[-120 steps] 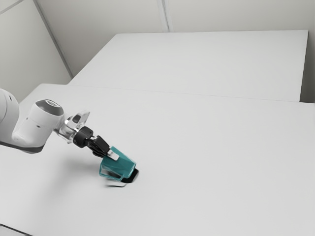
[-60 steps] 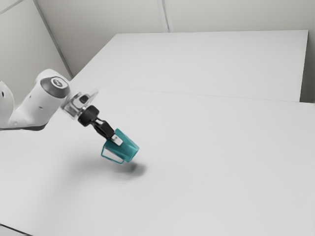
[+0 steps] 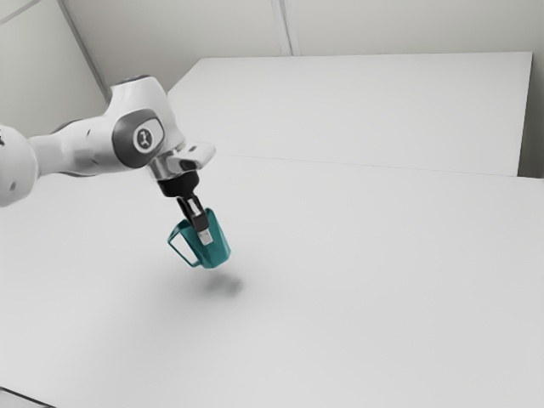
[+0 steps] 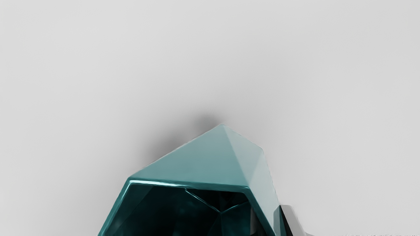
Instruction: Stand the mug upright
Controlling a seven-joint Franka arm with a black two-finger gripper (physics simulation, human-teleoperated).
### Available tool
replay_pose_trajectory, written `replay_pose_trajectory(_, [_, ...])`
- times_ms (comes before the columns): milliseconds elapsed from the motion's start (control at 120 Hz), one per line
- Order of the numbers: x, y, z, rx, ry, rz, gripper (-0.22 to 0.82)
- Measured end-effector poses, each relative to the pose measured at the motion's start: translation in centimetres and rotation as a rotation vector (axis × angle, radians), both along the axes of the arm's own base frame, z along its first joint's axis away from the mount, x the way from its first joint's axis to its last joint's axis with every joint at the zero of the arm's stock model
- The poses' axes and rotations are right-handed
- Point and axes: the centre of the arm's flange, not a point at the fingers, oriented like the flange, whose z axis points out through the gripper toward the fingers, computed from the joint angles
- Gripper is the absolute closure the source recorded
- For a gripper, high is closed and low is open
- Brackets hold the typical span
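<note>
Pale walls (image 3: 399, 25) met at the far side of the room, and a white slab (image 3: 365, 110) lay beyond the wide white bench (image 3: 382, 280). The arm (image 3: 81, 149) reached in from the exterior view's left and held the teal mug (image 3: 218, 246) above the bench, well inside its edges. A soft shadow (image 3: 225, 285) lay apart from the base, so the bench bore none of the weight.

The jaws were clenched on the mug by its wall: in the wrist view one finger (image 4: 253, 221) stood inside the mouth and the other (image 4: 290, 214) outside, with the wall between. That hold probably served to carry the mug from near its rim (image 4: 190, 184), leaving the base free to meet the bench. The handle (image 3: 179, 255) stuck out toward the exterior view's left, out of the jaws' way.

The mug was not yet upright. Its mouth was uppermost but leaned to the exterior view's left, and its base pointed down and rightward. The step in hand looked like levelling the base in the air, where it had room to swing. Lowering should come next, with release only once the base sat flat; let go tilted, it could topple.
</note>
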Motion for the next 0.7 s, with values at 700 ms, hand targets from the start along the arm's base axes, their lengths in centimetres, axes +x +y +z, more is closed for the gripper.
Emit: replay_pose_trajectory(700, [1.4, -0.3, -2.9, 0.205, -0.029, 0.226, 0.78])
